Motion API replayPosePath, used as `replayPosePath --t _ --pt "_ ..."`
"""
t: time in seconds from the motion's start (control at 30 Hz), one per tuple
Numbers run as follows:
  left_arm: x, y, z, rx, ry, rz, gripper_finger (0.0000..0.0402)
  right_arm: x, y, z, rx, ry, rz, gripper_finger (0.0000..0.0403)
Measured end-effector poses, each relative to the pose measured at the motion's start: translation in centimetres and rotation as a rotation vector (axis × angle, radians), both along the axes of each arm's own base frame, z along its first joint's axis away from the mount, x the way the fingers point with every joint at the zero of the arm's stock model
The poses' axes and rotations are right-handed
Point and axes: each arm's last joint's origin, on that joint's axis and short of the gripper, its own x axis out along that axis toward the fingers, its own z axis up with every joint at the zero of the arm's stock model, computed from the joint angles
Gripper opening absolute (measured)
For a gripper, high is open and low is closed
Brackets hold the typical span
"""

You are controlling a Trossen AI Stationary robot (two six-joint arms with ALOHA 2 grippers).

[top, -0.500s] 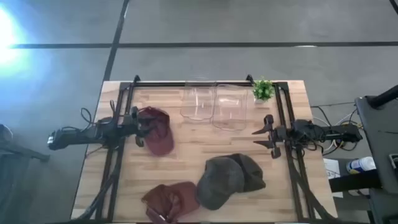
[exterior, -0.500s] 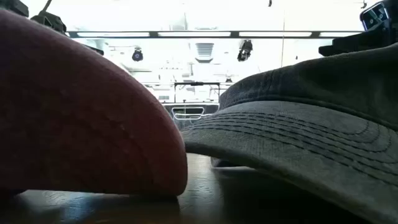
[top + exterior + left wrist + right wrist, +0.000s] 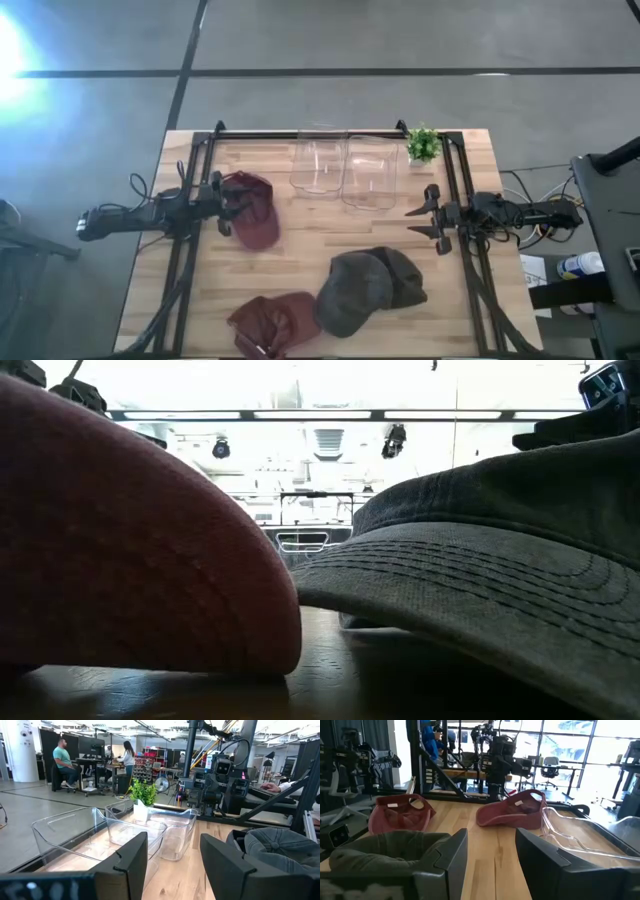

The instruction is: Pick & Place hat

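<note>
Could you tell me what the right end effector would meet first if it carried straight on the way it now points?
Probably nothing close: the open right end effector points across bare wooden table, passing just in front of the clear plastic bins. The first thing in line looks like the upturned maroon fabric cap by the left end effector.

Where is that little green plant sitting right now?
Seen from above, the green plant stands at the table's far right corner, just right of the two clear bins and beyond the right arm's tool.
</note>
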Motion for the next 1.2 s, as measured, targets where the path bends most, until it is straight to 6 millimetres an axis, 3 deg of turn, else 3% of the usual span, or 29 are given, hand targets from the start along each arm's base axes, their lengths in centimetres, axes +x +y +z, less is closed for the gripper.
replayPosePath --t 0.63,0.8,0.9,1.1,1.2 --pt "0.0 0.0 0.0 0.0 0.0 0.0 0.0177 0.0 0.0 0.0 0.0 0.0 0.0 0.0162" --pt "0.0 0.0 0.0 0.0 0.0 0.0 0.0177 0.01 -0.15 0.02 -0.212 -0.019 -0.056 0.0162" --pt "0.0 0.0 0.01 0.0 0.0 0.0 0.0177 0.01 -0.15 0.03 -0.252 -0.023 -0.056 0.0162" --pt "0.0 0.0 -0.01 0.0 0.0 0.0 0.0177 0.01 -0.14 0.02 -0.176 -0.016 -0.052 0.0162" --pt "0.0 0.0 0.0 0.0 0.0 0.0 0.0177 0.01 -0.11 0.01 0.016 0.001 -0.037 0.0162"
